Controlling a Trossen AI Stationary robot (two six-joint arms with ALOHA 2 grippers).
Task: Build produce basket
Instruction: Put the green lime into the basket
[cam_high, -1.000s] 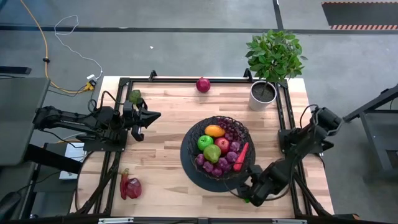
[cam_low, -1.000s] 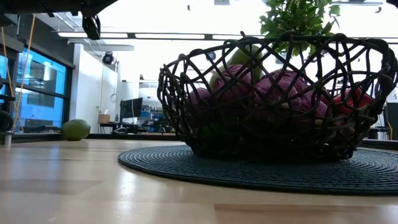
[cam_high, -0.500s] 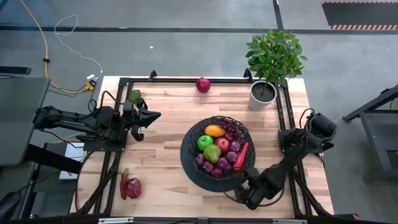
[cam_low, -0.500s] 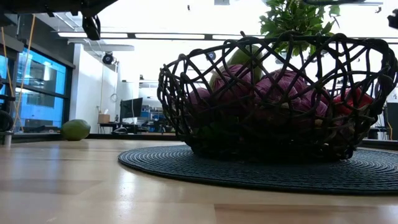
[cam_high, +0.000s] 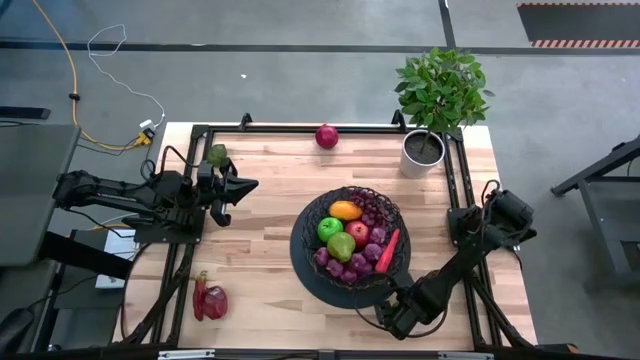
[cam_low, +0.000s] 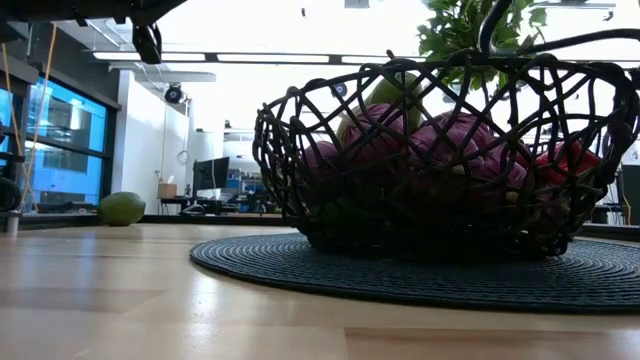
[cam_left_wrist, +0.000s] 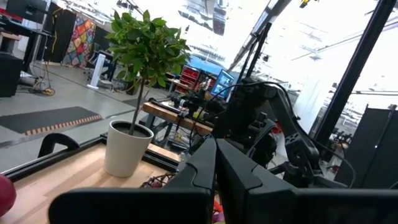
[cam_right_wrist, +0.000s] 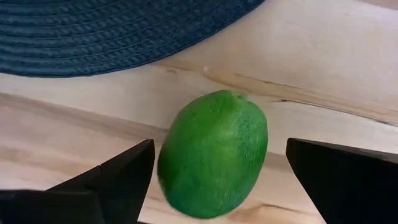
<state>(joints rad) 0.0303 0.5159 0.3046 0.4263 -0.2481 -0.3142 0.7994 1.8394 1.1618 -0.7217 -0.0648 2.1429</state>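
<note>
The basket (cam_high: 350, 236), a black woven wire bowl on a dark round mat (cam_high: 305, 262), holds an orange fruit, green and red apples, a pear, grapes and a red pepper. A lime (cam_right_wrist: 214, 152) lies on its side on the wood just off the mat's near-right edge. My right gripper (cam_right_wrist: 221, 148) points down over it, open, one finger on either side and a little apart from it. In the high view the right gripper (cam_high: 398, 318) hides the lime. My left gripper (cam_high: 245, 186) hovers shut at the table's left, holding nothing.
A red round fruit (cam_high: 327, 136) lies by the far edge, a green fruit (cam_high: 216, 154) at the far left, a red pepper and a red apple (cam_high: 210, 300) at the near left. A potted plant (cam_high: 423, 150) stands at the far right.
My right gripper has sunk toward the table at the near right, just off the mat, and has stayed open. The basket and the produce have kept their places.
</note>
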